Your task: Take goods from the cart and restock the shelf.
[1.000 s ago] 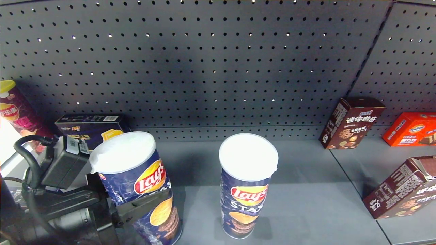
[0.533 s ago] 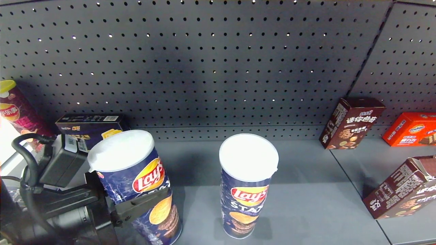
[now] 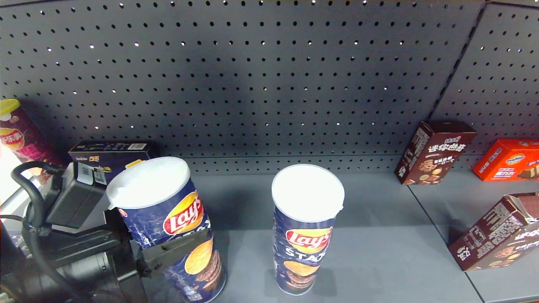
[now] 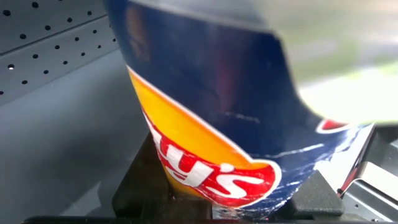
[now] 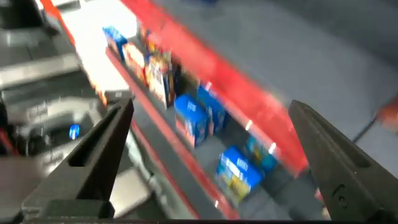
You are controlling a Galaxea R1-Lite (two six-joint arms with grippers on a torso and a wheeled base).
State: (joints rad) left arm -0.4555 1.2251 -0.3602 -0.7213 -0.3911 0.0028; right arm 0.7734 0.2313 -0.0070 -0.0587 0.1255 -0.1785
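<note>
Spotter: Fingers of the left gripper (image 3: 172, 252) are clamping the blue chip can (image 3: 162, 210) around its lower half. The can is tilting, its lid leaning away from the second can (image 3: 305, 229).

Operator: Is its base sitting on the shelf (image 3: 379, 261)?

Spotter: I cannot tell; it is hanging at the surface or just above it. The right gripper (image 5: 211, 112) is moving, fingers spread, nothing between them.

Operator: What is worrying you?

Spotter: Releasing while it is leaning. My guess is it would be toppling lid-first onto the navy box (image 3: 107, 151) lying just behind the fingers, or its base would be skidding toward the second can, standing near them on the right-arm side.

Operator: And farther out?

Spotter: A purple can (image 3: 21, 134) is leaning beyond the navy box. Two brown boxes (image 3: 433, 151) and an orange box (image 3: 507, 160) are sitting well apart, past the second can, probably beyond any fall.
</note>
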